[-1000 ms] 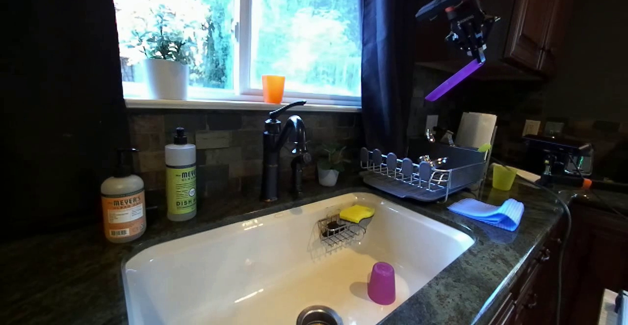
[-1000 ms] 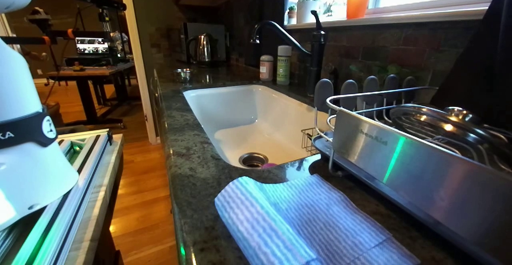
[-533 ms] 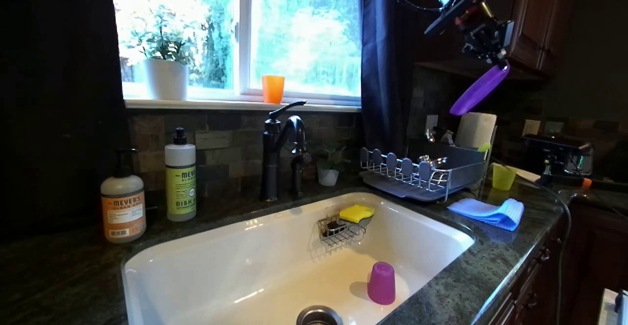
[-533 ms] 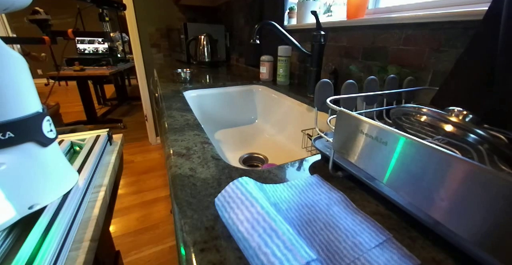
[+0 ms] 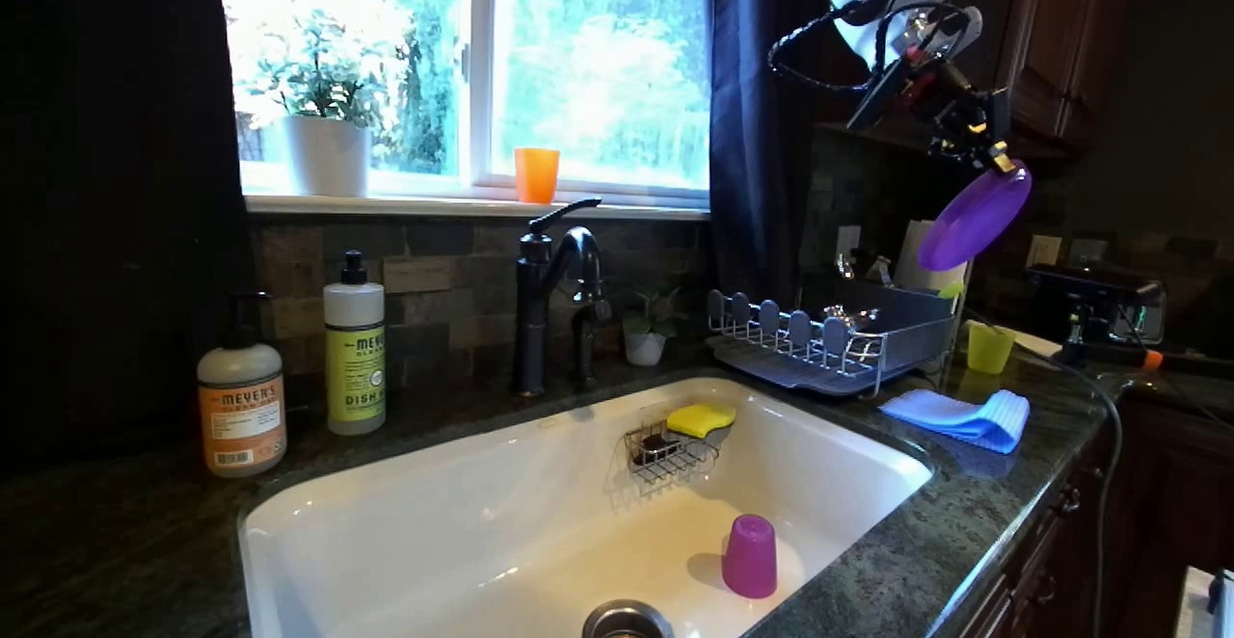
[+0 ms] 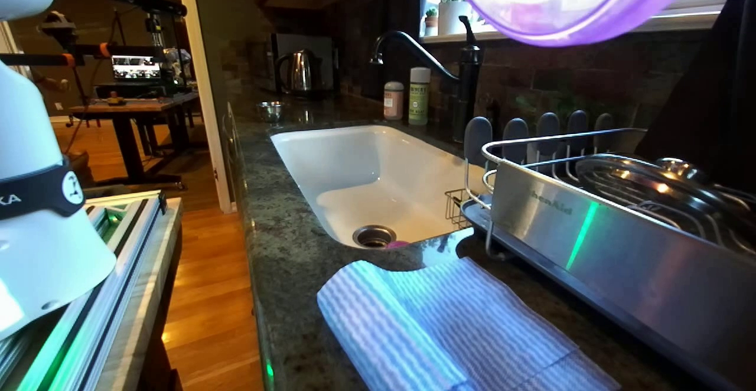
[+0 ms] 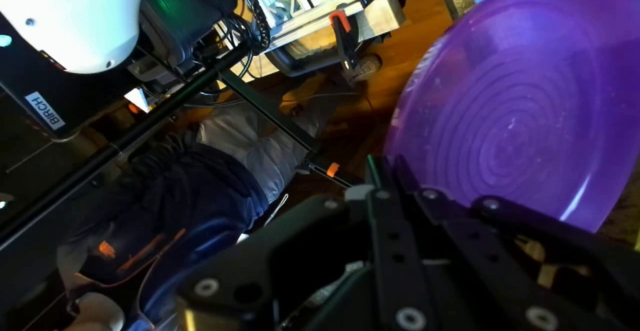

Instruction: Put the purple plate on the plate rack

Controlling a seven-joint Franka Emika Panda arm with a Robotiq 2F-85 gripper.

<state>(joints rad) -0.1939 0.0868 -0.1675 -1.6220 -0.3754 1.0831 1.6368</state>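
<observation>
- The plate [image 5: 974, 224] is hanging at a tilt in the air just below the fingers [image 7: 397, 281], its lower edge pointing down and left of them in an exterior view.
- The fingers are clamping the plate by its rim; in the wrist view they are standing close together, and the plate is spreading out to their upper right, showing its ringed face.
- The rack [image 5: 916, 334] is standing on the table [image 5: 897, 551], below and left of the fingers; the plate is hanging higher than the rack and apart from it in both exterior views.
- Metal ware [image 6: 661, 187] is lying in the rack, lower than the fingers.
- The green cup [image 5: 990, 347] is standing beside the rack, below the fingers.
- The cloth [image 5: 964, 416] is lying on the table, farther below the fingers than the green cup.
- The sink [image 5: 386, 522] is sitting below and left of the fingers, and the purple cup [image 5: 750, 556] is standing inside it.
- The sponge [image 5: 701, 418] is resting on the caddy [image 5: 665, 465] at the sink wall, also below and left of the fingers.
- The faucet [image 5: 530, 330] is rising behind the sink, left of the fingers.
- The orange cup [image 5: 537, 175] is standing on the sill [image 5: 636, 202], well left of the fingers.
</observation>
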